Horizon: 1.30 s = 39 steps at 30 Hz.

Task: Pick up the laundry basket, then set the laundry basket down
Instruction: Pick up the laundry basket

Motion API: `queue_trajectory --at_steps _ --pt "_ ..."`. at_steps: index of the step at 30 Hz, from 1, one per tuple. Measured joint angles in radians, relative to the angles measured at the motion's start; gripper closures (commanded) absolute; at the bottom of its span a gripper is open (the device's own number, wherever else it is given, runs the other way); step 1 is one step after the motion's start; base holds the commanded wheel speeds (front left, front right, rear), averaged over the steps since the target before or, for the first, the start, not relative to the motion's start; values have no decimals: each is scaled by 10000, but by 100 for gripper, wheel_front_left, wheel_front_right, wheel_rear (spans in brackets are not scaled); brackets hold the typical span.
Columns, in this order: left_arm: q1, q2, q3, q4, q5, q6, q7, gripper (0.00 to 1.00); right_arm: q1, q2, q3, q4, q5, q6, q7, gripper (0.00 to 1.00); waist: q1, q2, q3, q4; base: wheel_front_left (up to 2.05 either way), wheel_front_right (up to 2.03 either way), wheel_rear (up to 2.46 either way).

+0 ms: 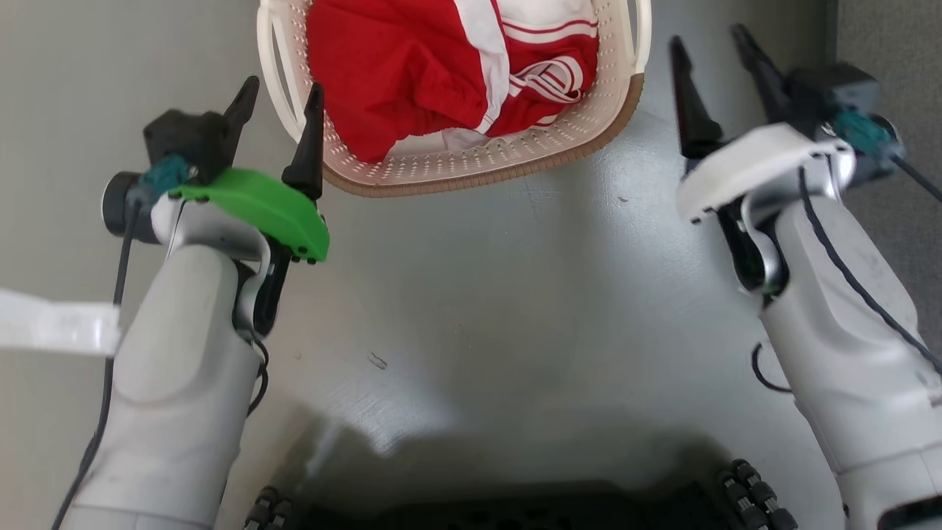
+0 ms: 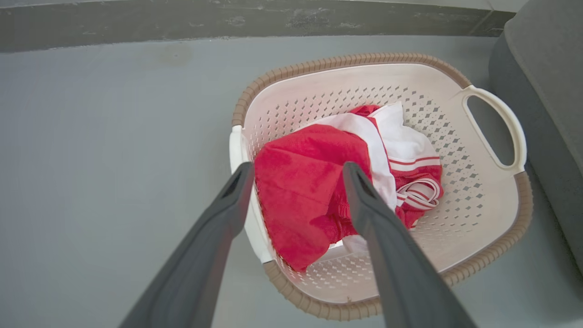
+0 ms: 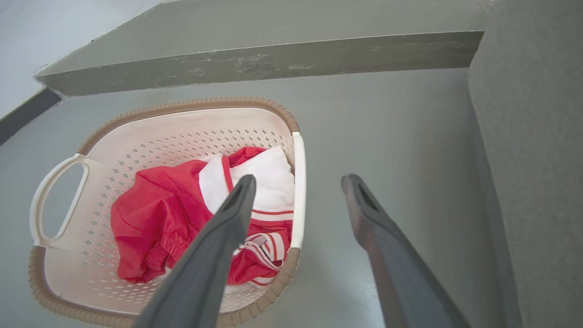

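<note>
Since the laundry basket [image 1: 471, 158] sits flat on the grey floor [image 1: 471, 294] with no finger touching it, the task looks to be at its very start: the pick-up has not begun, and both the lift and the set-down are left to do. The basket lies straight ahead of the robot, between the two arms, with a heap of red and white clothes [image 1: 397, 73] inside.

The left gripper [image 1: 278, 110] is spread wide and holds nothing. In its wrist view, one finger lines up outside the basket's left handle [image 2: 237, 150] and the other over the clothes, so the jaws seem to straddle that side. How far above the handle they hang I cannot tell. The right gripper [image 1: 706, 51] is also spread and empty. In the head view it stands apart from the basket's right side, while its wrist view shows the right handle [image 3: 298, 191] between its two fingers (again by line of sight only).

The basket stands upright, mouth facing up. Its long axis probably runs handle to handle, across the robot's front from left to right, though the head view cuts off its far half. That puts one handle toward each gripper.
</note>
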Motion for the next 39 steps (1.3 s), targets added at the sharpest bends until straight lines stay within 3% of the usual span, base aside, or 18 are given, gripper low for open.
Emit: queue_trajectory --at_steps 19,27,39 --pt "-2146 -2 748 2913 -890 -8 1824 0 -2424 508 688 2773 2 445 715 0 -1 0 638 -456 0 0 0" --pt "-2974 288 832 3570 -949 -100 2098 0 -3262 608 888 3768 121 606 1229 0 0 0 1029 -624 0 0 0" --pt "-3868 182 686 4506 -941 -240 2196 0 -4534 612 1137 4805 397 920 1501 0 -1 0 1461 -545 0 0 0"
